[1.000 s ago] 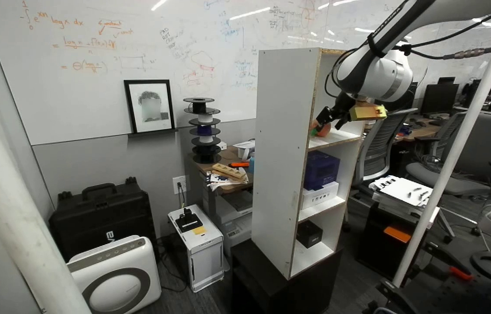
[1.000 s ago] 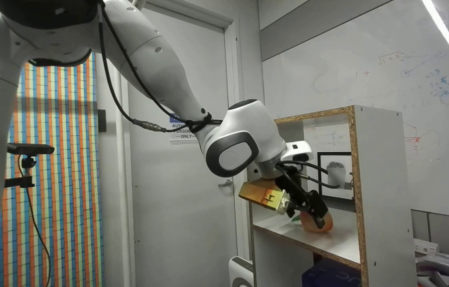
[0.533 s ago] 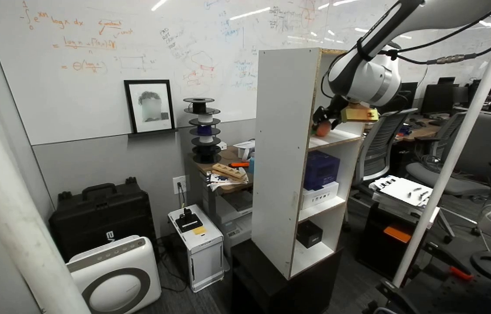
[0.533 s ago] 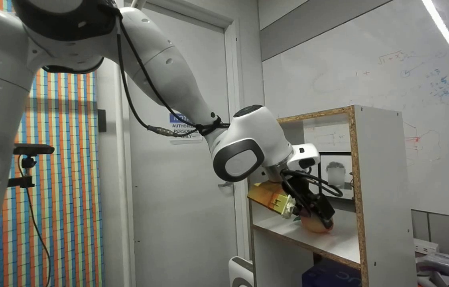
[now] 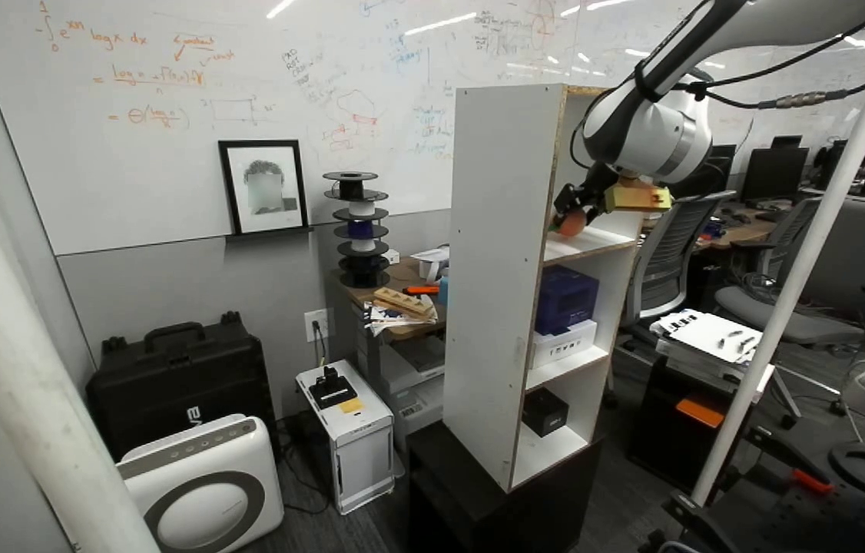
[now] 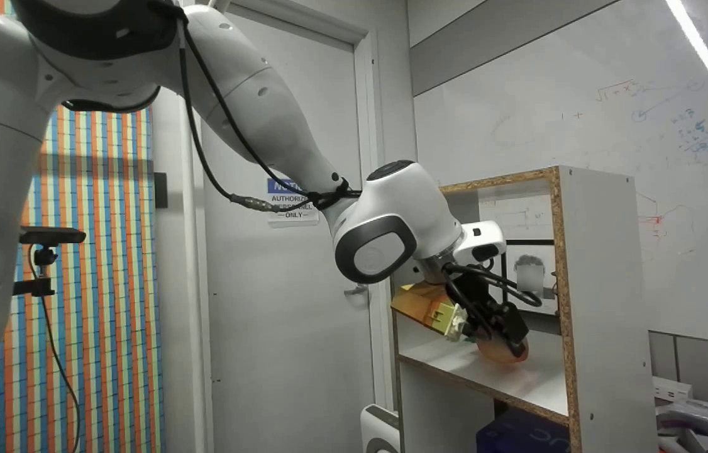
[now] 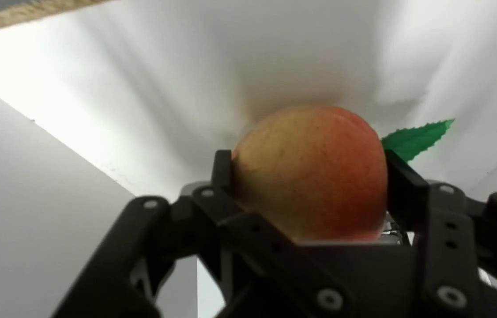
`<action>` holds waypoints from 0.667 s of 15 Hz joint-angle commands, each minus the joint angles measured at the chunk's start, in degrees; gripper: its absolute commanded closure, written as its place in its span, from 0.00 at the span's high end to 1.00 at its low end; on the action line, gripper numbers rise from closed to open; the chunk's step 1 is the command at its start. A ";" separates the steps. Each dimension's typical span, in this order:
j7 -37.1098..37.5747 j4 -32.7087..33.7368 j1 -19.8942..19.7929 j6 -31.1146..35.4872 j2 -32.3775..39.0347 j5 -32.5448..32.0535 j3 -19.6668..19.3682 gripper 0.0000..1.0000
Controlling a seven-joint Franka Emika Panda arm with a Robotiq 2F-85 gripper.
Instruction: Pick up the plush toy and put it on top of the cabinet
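The plush toy [image 7: 310, 181], an orange-red rounded peach shape with a green leaf, sits between the two black fingers of my gripper [image 7: 308, 164] in the wrist view. Both fingers press on its sides, so the gripper is shut on it. The toy also shows in both exterior views [image 5: 573, 223] [image 6: 502, 352], inside the top compartment of the white cabinet [image 5: 505, 269]. It appears just above the compartment's floor. The cabinet's top edge [image 6: 498, 180] is above my gripper. The fingers partly cover the toy.
The cabinet's side panel [image 6: 605, 283] stands beside my gripper. A blue-purple box [image 5: 567, 298] is in the compartment below, and a small black box [image 5: 545, 411] in the lowest. A yellow block [image 5: 638, 198] is fixed at my wrist. A white pole [image 5: 801, 253] stands nearby.
My gripper moved slightly down and further into the compartment around the toy and closed on it. Since half a second ago, gripper and toy have risen slightly.
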 commanded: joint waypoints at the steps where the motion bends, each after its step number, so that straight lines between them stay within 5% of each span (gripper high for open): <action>1: 4.89 -7.17 -2.13 -10.39 -10.15 -11.86 -1.98 0.53; 5: 5.36 -11.18 -4.03 -31.41 -20.48 -21.73 -2.71 0.53; 10: 6.42 -3.93 -3.79 -54.76 -31.24 -23.33 -2.74 0.53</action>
